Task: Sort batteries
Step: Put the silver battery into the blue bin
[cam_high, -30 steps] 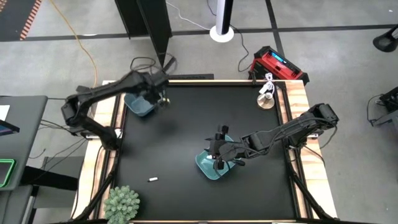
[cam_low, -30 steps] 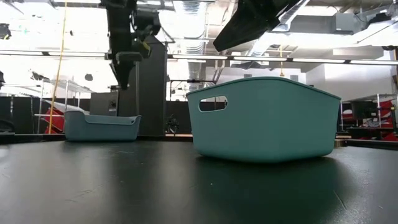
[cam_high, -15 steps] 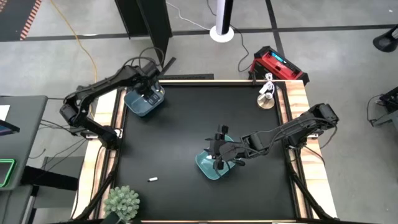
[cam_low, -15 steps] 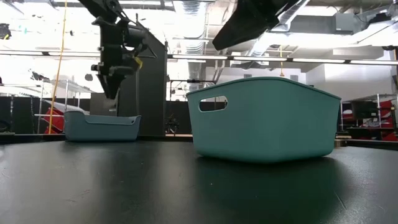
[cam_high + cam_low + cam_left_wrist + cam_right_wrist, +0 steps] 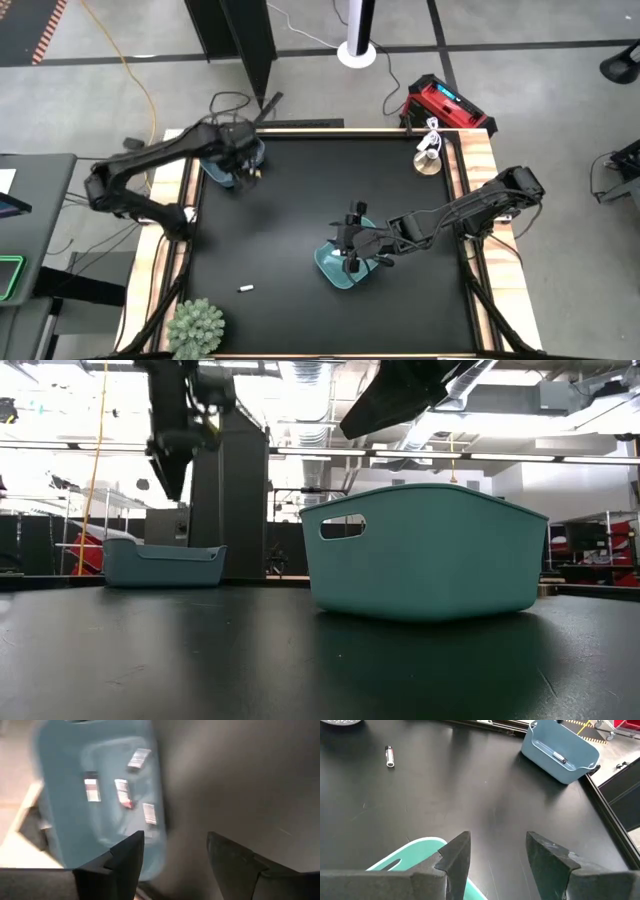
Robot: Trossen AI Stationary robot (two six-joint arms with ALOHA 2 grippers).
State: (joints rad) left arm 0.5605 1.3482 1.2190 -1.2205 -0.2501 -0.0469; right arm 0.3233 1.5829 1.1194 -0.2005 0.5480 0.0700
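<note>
**Left arm swung back over far bin, jaws empty**

Since 0.5 s ago the left gripper (image 5: 243,165) has shifted from over the far bin's middle toward its inner edge, arm now more bent; right arm unchanged. Left fingers (image 5: 125,855) spread apart, nothing between them. Below it, the pale blue plastic bin (image 5: 60,810) at the table's far-left corner holds four small light cylinders w/ dark/red marks (image 5: 122,792), blurred.

Right gripper (image 5: 492,855) hovers over the teal plastic bin (image 5: 340,265) near table centre, fingers apart, empty.

Progress: prob near done. One white battery (image 5: 245,288) is left on the black tabletop (image 5: 300,200), near the front-left, close to a green spiky plant (image 5: 195,327). Teal bin contents not visible.

Room: wide open mat between bins; wooden border (image 5: 480,160) and a silver dish (image 5: 430,160) far-right, well apart.
</note>
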